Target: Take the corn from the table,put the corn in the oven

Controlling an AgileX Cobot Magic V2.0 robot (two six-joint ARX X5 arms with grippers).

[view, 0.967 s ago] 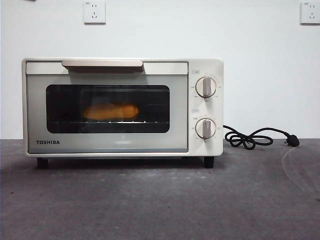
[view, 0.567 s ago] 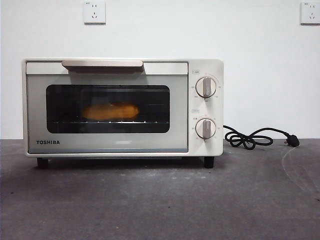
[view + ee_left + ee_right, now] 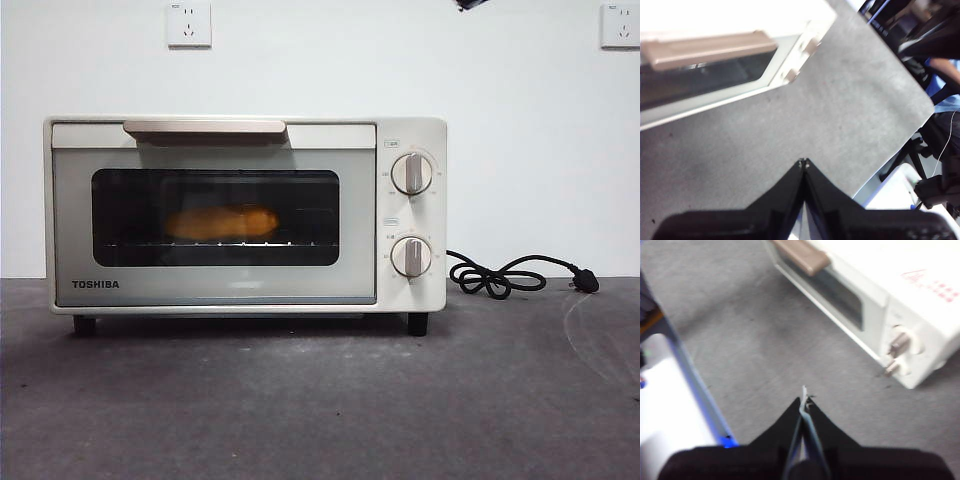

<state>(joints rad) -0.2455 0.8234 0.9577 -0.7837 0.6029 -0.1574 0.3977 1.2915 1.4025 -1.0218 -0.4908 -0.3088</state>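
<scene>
**Corn inside the closed oven, both claws empty and pressed together**

Front view: you see the oven [image 3: 245,215] standing on the table [image 3: 320,400] with its door closed and the beige handle [image 3: 205,128] across the top of the door. Through the dark window the corn [image 3: 222,222] lies lengthwise on the wire rack inside, roughly in the middle of the window. Two knobs [image 3: 411,174] sit one above the other on the oven's right panel. The black cord [image 3: 505,276] lies coiled on the table just beside the oven, its plug resting farther out. Two wall sockets [image 3: 189,24] are mounted on the white wall behind. A small black tip [image 3: 468,4] pokes in at the top edge; you cannot tell which arm it belongs to.

Left wrist view: your left claw [image 3: 803,162] hangs above bare table, its jaws meeting at the tips with nothing between them. The oven's door and handle show well apart from it.

Right wrist view: your right claw [image 3: 804,399] is likewise pinched together and empty, above the table in front of the oven's knob side, well clear of it. The picture is blurred.
</scene>
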